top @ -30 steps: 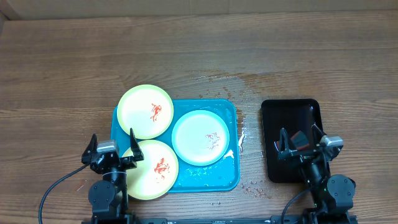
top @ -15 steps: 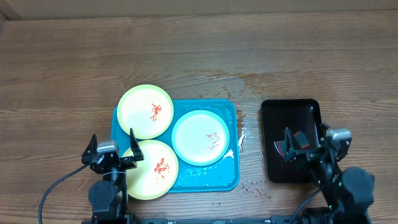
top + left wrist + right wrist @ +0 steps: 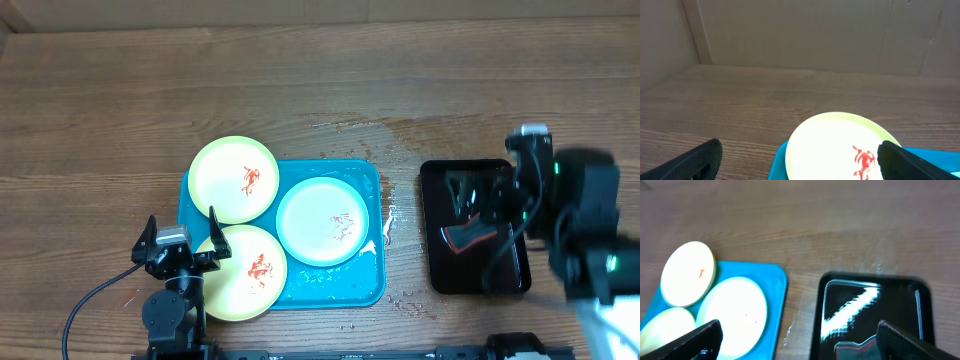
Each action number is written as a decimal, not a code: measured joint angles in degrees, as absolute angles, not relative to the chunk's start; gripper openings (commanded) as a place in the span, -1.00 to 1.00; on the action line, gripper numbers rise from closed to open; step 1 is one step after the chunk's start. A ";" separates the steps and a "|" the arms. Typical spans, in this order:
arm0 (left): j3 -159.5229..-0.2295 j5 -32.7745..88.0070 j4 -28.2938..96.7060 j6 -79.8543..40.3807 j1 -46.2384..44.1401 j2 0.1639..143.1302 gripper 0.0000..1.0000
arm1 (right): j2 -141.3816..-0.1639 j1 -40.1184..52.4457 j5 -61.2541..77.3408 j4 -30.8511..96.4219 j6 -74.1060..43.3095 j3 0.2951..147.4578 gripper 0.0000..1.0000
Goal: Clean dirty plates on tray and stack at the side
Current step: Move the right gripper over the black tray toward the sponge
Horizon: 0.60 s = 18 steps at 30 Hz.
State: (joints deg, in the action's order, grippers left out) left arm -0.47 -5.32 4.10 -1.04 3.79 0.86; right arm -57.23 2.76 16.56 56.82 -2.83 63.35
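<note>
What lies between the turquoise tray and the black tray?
No object: only wooden table, with wet splashes and a white smear beside the turquoise tray, seen overhead.

Lab test bench: wooden table, panel walls.

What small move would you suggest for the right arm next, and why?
Probably lower the open right gripper toward the dark red-edged object in the black tray: the plates show red smears, and it holds nothing to wipe with.
</note>
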 measured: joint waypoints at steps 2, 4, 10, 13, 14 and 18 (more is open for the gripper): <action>-0.47 -5.32 4.05 -1.04 3.79 0.86 1.00 | -63.99 2.76 17.21 63.61 -5.26 70.43 1.00; -0.47 -5.30 4.10 -1.04 3.79 0.86 0.99 | -67.83 2.76 17.47 68.82 -7.18 74.41 1.00; -0.47 -5.30 4.12 -1.04 3.79 0.86 0.99 | -78.17 2.76 17.63 80.09 -10.79 81.78 1.00; -0.47 -5.30 4.10 -1.04 3.79 0.86 0.99 | -79.75 2.76 17.56 81.82 -11.11 81.78 1.00; -0.47 -5.30 4.10 -1.04 3.79 0.86 1.00 | -79.90 2.79 17.54 82.17 -11.22 81.78 1.00; -0.47 -5.30 4.10 -1.04 3.79 0.86 0.99 | -79.90 2.79 17.72 84.33 -11.53 81.78 1.00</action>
